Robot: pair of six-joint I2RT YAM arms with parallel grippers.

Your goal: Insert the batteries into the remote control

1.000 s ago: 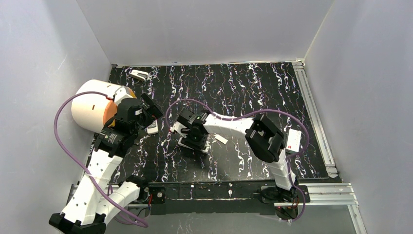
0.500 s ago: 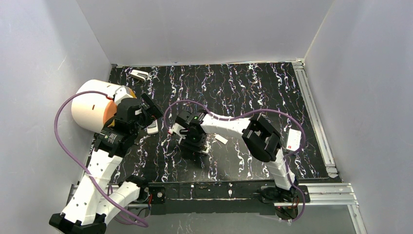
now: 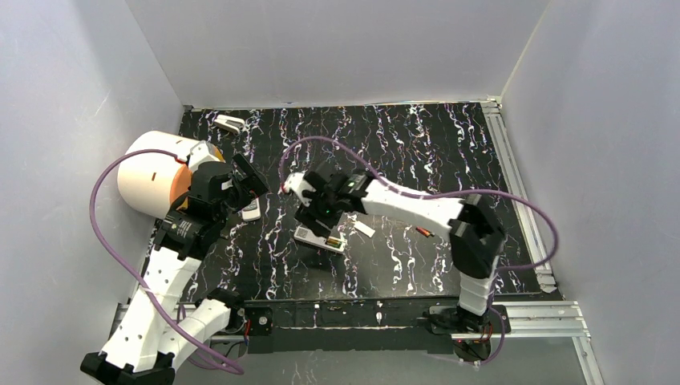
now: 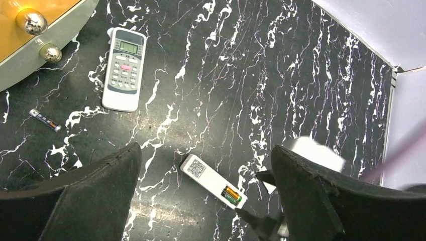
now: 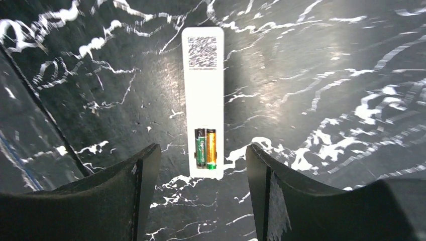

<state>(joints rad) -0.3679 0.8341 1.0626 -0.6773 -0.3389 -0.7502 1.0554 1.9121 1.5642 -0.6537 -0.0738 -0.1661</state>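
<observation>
right hand: (image 5: 201, 160) open and empty; fingers (image 5: 133, 196) straddle the battery end of the slim remote (image 5: 203, 75) from above, apart from it
batteries: two cells (image 5: 206, 148) lie side by side in the open bay at that end, one orange, one dark green
seating: both look in, but the wrist view can't confirm they sit flush against the contacts
step (my read): cells are in and the hand has lifted off them; next, fetch the cover
how to do it well: narrow the jaws and come straight down on the middle of the cover. Grip lightly, with no sideways drag, because the cover lies loose on the tabletop (image 3: 417, 144) and will skate.
likely cover: small white strip (image 3: 365, 228) just beside the remote; can't confirm what it is
spares: one loose battery (image 3: 425, 233) off to the right of the remote, another (image 4: 45, 120) near the grey keypad remote (image 4: 123, 69)
right arm pose: stretched long and low from its base toward the table middle, wrist bent down, fingers pointing at the tabletop
left hand: (image 4: 206, 150) open, empty, hanging above the tabletop, looking down on both remotes
left arm pose: folded upright next to the white-and-orange drum (image 3: 152, 172), well apart from the slim remote
risk: purple cable loops over the work area
</observation>
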